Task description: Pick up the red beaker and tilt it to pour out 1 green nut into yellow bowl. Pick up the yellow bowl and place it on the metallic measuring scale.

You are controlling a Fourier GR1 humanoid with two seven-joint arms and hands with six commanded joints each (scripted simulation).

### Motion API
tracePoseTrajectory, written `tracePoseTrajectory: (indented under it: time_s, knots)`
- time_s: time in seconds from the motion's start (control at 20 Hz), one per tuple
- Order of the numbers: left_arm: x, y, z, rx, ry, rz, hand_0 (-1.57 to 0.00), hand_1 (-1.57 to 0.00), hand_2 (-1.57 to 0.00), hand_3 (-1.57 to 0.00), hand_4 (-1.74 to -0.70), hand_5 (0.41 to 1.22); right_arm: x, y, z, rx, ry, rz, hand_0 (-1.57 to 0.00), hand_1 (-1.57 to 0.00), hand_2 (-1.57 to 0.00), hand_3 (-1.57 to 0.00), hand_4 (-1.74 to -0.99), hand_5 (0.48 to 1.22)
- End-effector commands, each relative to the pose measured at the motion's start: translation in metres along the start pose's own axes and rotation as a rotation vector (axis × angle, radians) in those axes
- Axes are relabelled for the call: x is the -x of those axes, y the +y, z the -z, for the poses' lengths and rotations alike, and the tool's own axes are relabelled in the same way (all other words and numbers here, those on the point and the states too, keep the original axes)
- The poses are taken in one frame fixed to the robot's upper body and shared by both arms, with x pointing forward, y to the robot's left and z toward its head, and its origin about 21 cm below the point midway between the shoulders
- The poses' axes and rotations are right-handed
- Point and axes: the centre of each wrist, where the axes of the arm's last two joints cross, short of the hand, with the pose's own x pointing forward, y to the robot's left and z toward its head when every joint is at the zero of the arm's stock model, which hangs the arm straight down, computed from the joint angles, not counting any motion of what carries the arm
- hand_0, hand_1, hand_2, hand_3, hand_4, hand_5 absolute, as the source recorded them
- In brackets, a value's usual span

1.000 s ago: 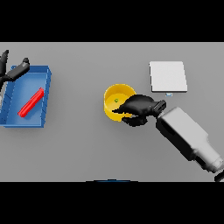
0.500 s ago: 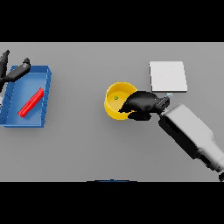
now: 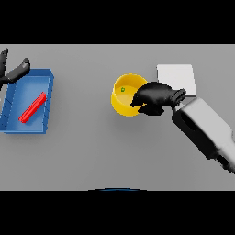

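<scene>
Right hand (image 3: 156,97) matte black, rounded, glossy highlights — behind it a boxy pale-grey forearm (image 3: 206,131), left hand (image 3: 13,71) black too — slim fingers

The yellow bowl (image 3: 125,95) is held upright by the right hand, just left of the pale square measuring scale (image 3: 176,78), with one small green nut (image 3: 123,89) lying inside. The red beaker (image 3: 32,108) is lying on its side, slanting, well off to the left.

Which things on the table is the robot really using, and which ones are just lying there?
Using:
- yellow bowl, with a green nut inside
- right hand, at the bowl's rim
- metallic scale, where the bowl goes

Just there:
- red beaker, lying in the tray
- blue tray
- left hand, idle at the tray's corner
</scene>
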Motion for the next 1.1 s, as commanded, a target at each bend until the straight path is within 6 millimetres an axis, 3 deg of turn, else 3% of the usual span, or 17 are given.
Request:
tracePoseTrajectory:
  time_s: [0.0,0.1,0.15,0.45,0.65,0.75,1.05]
  knots:
    - [0.000,0.003,0.000,-0.008,0.005,0.000,0.00,0.00,0.00,0.00,-0.80,0.741,0.004,-0.002,-0.002,0.001,-0.003,0.004,-1.56,-1.55,-1.56,-1.32,-1.723,1.218]
    - [0.005,0.001,0.000,-0.013,0.010,0.005,0.00,0.00,0.00,0.00,-0.80,0.747,0.011,-0.009,-0.009,0.021,0.037,0.001,-1.57,-1.56,-1.56,-1.27,-1.723,1.219]
    - [0.006,0.004,0.000,-0.005,0.016,0.004,0.00,0.00,0.00,0.00,-0.79,0.748,0.012,-0.011,-0.009,0.042,0.054,-0.012,-1.47,-1.53,-1.57,-1.28,-1.723,1.220]
    - [0.001,0.007,0.002,-0.009,0.026,-0.012,0.00,0.00,0.00,0.00,-0.80,0.755,0.046,-0.028,-0.023,0.101,0.184,-0.019,-1.54,-1.56,-1.57,-1.42,-1.726,1.221]
    - [0.006,0.005,0.002,0.002,0.035,-0.007,0.00,0.00,0.00,0.00,-0.80,0.754,0.070,-0.032,-0.032,0.106,0.267,-0.017,-1.56,-1.57,-1.57,-1.31,-1.724,1.221]
    - [0.003,0.007,0.003,-0.009,0.030,-0.011,0.00,0.00,0.00,0.00,-0.80,0.753,0.076,-0.027,-0.032,0.104,0.267,-0.017,-1.56,-1.57,-1.57,-1.27,-1.723,1.221]
    - [0.000,0.008,-0.007,-0.013,0.039,-0.030,0.00,0.00,0.00,0.00,-0.83,0.767,0.114,-0.012,-0.038,0.107,0.423,0.052,-1.53,-1.42,-1.50,-1.49,-1.729,1.221]
